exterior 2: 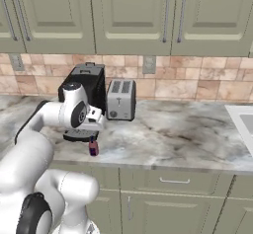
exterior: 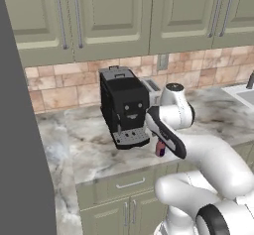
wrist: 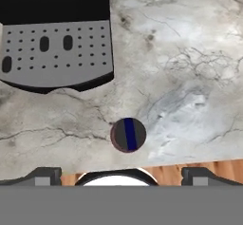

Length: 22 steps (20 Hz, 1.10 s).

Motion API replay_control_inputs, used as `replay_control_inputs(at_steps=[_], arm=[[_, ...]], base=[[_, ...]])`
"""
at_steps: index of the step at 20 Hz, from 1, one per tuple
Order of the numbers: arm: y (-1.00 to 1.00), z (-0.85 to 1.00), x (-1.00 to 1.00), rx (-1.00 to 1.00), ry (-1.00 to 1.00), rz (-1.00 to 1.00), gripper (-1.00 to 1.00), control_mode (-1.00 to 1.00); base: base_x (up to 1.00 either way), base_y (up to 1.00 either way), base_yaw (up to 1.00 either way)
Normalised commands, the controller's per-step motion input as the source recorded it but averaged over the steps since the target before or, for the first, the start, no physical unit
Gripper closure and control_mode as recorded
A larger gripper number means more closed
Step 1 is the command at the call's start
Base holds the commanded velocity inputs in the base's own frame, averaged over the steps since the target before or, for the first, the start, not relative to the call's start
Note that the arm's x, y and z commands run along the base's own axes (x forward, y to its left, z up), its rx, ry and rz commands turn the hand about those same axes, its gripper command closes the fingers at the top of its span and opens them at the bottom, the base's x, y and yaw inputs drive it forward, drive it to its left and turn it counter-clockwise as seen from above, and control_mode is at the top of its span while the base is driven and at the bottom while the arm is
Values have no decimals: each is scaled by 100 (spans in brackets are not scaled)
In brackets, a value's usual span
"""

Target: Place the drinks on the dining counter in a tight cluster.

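Near the front edge of the marble counter [exterior 2: 188,124], under the upper cabinets [exterior 2: 133,16], we find the one drink we can make out: the small red bottle [exterior 2: 93,147]. It stands upright just in front of the black coffee machine [exterior 2: 85,87], with the toaster [exterior 2: 121,99] farther back and to the right.

We judge the largest hazard to be the coffee machine. Its perforated drip tray [wrist: 57,53] juts toward the bottle, and one finger coming down on the far side of the bottle could strike or scrape it. We see little counter between the bottle and the near edge, with wood floor [wrist: 199,169] beyond it in the hand view, so a sideways nudge could send the bottle over. Smaller again is the bottle's narrow footprint: an off-centre close by the gripper [wrist: 121,174] could tip it rather than clamp it. Our gripper hangs above the bottle with its jaws spread wide and nothing between them. In the hand view the bottle sits roughly midway between the two finger tips but ahead of them, so we would call the descent not yet lined up.

As for the bottle itself, from the side it is short and slim, with a dark red body and a dark top. From above it reads as a small round dark disc with a blue stripe [wrist: 129,134] across it and a thin reddish rim.
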Motion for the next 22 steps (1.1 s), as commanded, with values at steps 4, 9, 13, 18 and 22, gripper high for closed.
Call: replay_control_inputs(at_steps=[4, 9, 13, 18, 22], arm=[[-18, 0, 39, 0, 1, 0, -100, -100], [0, 0, 12, 0, 1, 0, -100, -100], [8, -18, 0, 0, 0, 0, -100, -100], [1, -33, 0, 0, 0, 0, -100, -100], [0, -31, 3, 0, 0, 0, -100, -100]], base=[[0, 0, 0], [0, 0, 0], [0, 0, 0], [0, 0, 0], [0, 0, 0]])
